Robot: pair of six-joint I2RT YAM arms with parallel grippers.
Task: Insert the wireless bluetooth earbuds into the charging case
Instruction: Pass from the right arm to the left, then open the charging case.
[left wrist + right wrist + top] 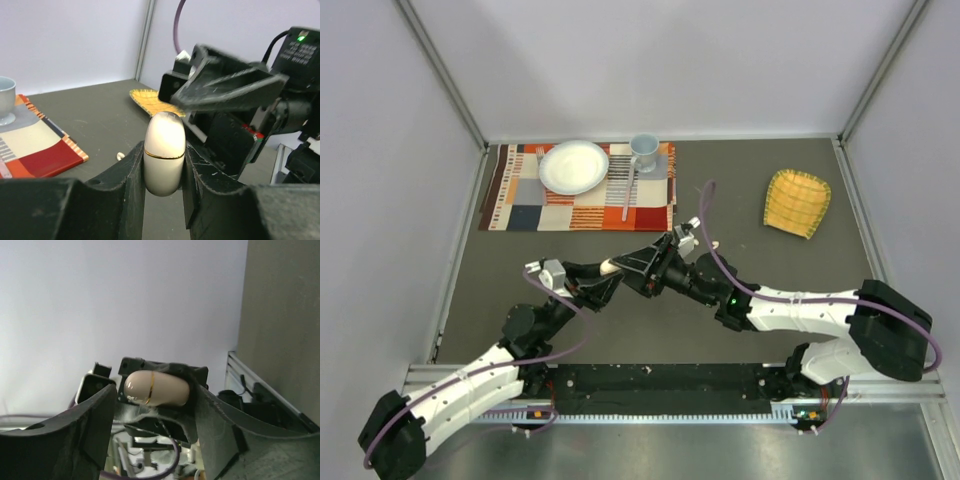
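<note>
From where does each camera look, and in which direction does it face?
Top external: above and behind the bases, facing down on the table; both arms show.
Left wrist: on the left arm, facing along the left gripper, which clamps the charging case.
Right wrist: on the right arm, facing through the right gripper, open, at a pale wall.
Shared: both wrist views show the same charging case.

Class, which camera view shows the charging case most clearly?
Left wrist: the charging case stands large, seam visible, clamped in the left gripper. Right wrist shows it smaller, sideways; top external, only a sliver.
</note>
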